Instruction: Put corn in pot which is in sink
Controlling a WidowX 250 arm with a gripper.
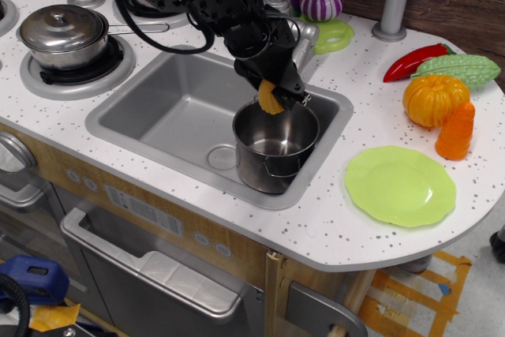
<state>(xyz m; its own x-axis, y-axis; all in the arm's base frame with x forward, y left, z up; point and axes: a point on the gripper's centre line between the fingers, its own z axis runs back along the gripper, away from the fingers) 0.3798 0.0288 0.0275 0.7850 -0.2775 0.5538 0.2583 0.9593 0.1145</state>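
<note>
The corn (pixel 268 99) is a small yellow cob held in my gripper (pixel 276 95), which is shut on it. The black gripper and arm reach in from the upper left and hold the corn just above the back rim of the pot (pixel 276 144). The pot is shiny steel, without a lid, and stands upright in the right half of the grey sink (pixel 170 108). The pot's inside shows nothing in it.
A steel faucet (pixel 278 21) stands right behind the gripper. A lidded small pot (pixel 63 35) sits on the left burner. A green plate (pixel 400 185), orange pumpkin (pixel 434 99), orange cone (pixel 456 132), red pepper (pixel 414 61) and green gourd (pixel 465 69) lie at the right.
</note>
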